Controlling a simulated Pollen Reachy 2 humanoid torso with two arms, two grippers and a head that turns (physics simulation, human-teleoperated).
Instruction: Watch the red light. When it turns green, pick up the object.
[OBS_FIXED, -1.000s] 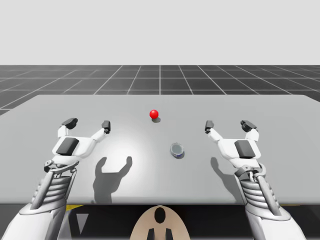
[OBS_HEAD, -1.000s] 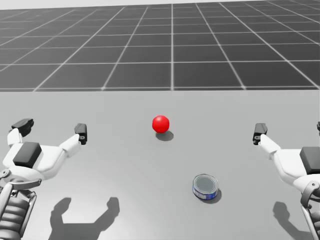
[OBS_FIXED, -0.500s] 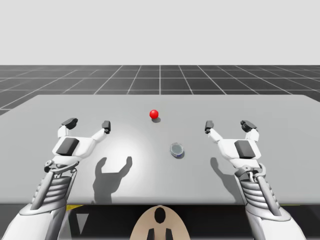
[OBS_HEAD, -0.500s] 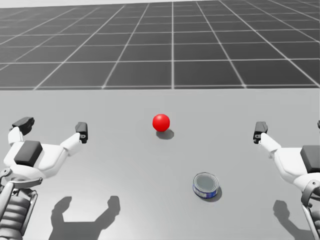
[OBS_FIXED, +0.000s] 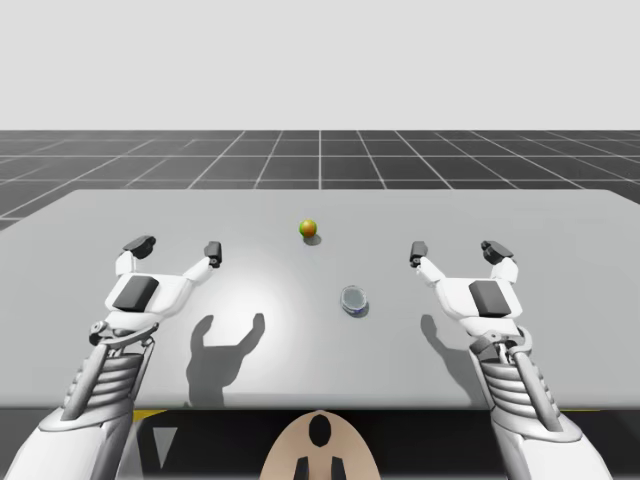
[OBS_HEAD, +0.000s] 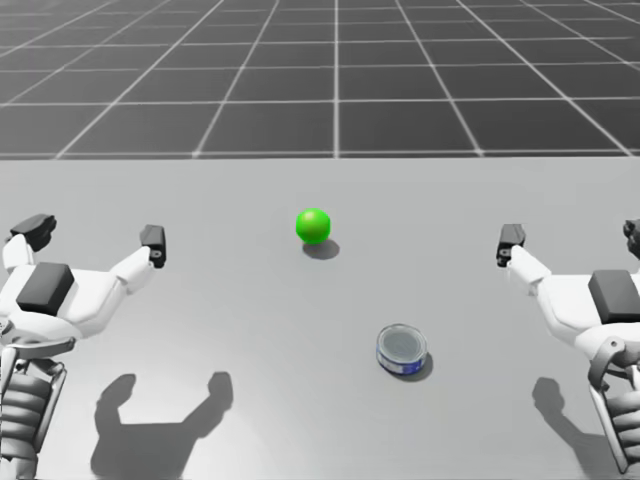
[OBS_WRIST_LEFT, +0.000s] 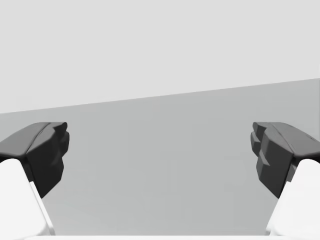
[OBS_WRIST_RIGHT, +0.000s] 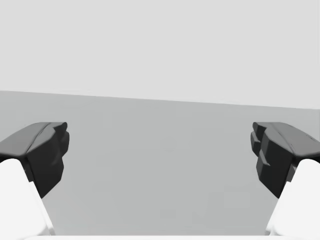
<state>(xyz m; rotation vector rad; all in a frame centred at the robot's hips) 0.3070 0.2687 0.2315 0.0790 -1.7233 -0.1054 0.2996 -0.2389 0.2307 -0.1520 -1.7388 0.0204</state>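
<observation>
light green: time to reach for the can

the light (OBS_HEAD: 313, 225) changed from red to green, and my head turned a little. the short blue can (OBS_HEAD: 402, 349) sat upright on the counter (OBS_FIXED: 560, 215), near the light, closer to my right pincer (OBS_FIXED: 456, 251). that and my left pincer (OBS_FIXED: 176, 246) both gaped wide, holding nothing. the right one would do best to descend from above, straddle the low wall, then close.

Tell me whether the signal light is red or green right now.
Green. In the head view the light is bright green all over; in the high view it looks green with an orange tinge.
</observation>
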